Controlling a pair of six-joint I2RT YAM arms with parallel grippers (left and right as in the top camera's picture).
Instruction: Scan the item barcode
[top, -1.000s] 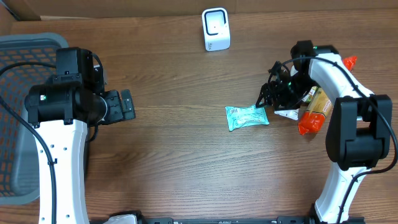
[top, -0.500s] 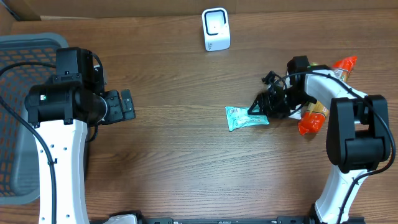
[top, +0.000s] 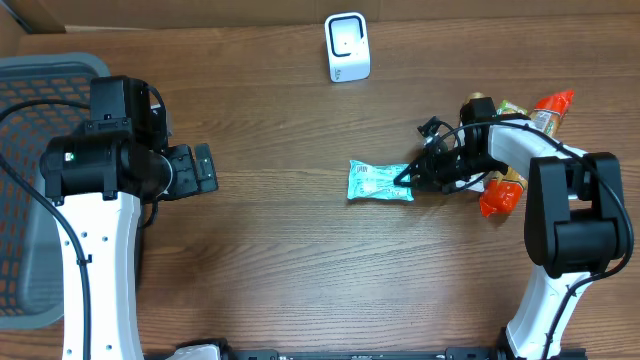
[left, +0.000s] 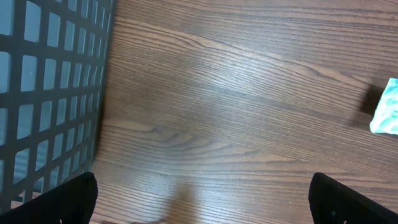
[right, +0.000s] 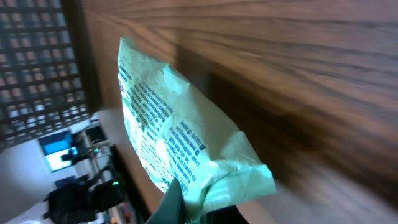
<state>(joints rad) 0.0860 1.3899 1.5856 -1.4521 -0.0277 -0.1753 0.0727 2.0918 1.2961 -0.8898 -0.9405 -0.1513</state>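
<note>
We log teal packet (top: 380, 182) near counter (top: 280, 260) middle, 5 o'clock from white scanner (top: 347, 47). Lifted or resting: cannot tell. Right claw (top: 412, 180) clamped on packet's 3 o'clock seam edge. Left claw (top: 205, 168) spread wide, empty. We judge packet light, soft, crinkly, film slippery. Grip crimped seam, not belly.

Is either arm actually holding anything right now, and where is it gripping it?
Yes: the right tool is shut on the teal packet, pinching the crimped end on its right side. The left tool is open and empty.
</note>
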